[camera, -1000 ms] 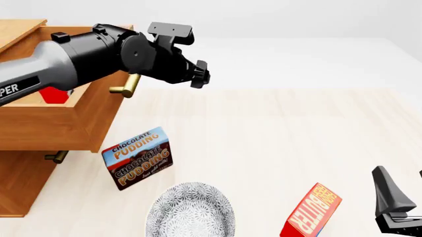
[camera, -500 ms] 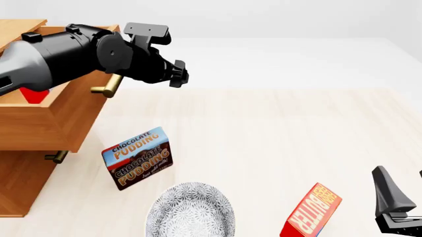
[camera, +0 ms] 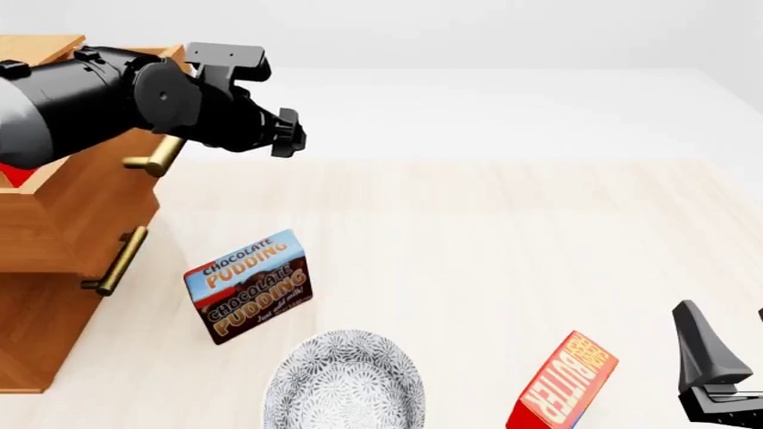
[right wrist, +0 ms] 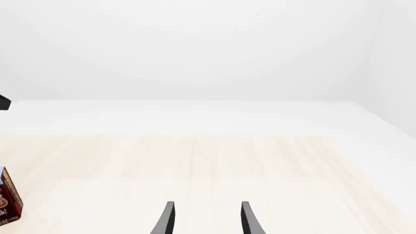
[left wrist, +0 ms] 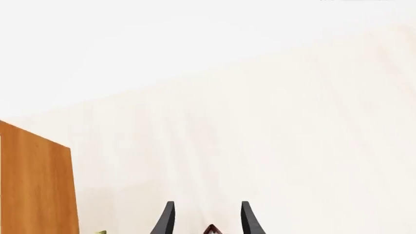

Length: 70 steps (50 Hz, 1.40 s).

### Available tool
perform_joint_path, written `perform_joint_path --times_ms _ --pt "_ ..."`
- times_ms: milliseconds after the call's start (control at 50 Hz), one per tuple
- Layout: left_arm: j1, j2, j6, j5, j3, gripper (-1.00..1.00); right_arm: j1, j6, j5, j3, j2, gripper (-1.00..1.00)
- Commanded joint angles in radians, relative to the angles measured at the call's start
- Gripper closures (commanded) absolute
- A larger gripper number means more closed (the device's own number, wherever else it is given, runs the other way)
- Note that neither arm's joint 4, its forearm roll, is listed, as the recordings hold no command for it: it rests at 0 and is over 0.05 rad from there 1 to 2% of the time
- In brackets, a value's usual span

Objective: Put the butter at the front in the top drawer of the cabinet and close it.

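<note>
Front view: left claw (left wrist: 206,219), narrowly parted and empty, beside the part-open top drawer (camera: 74,219); bare table (camera: 501,232) alongside.

Bare table (camera: 501,232) beyond pudding box (camera: 248,287), bowl (camera: 343,382).

left gripper (left wrist: 205,222) fingers parted over pale table (left wrist: 273,136); wooden cabinet (left wrist: 36,190) beside.

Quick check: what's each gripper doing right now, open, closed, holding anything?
Left gripper: open, holding nothing.
Right gripper: open, holding nothing.
</note>
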Motion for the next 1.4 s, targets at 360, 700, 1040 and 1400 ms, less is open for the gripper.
perform_joint_path --times_ms 360,700,1040,1400 --pt "0.129 -0.091 0.018 0.021 0.080 -1.00 0.000 0.000 0.000 0.000 0.000 -1.00" --pt "0.193 -0.127 0.021 0.029 0.126 -1.00 0.000 0.000 0.000 0.000 0.000 -1.00" --pt "0.242 -0.153 0.029 0.035 0.153 -1.00 0.000 0.000 0.000 0.000 0.000 -1.00" --pt "0.291 -0.141 0.046 0.044 0.142 -1.00 0.000 0.000 0.000 0.000 0.000 -1.00"
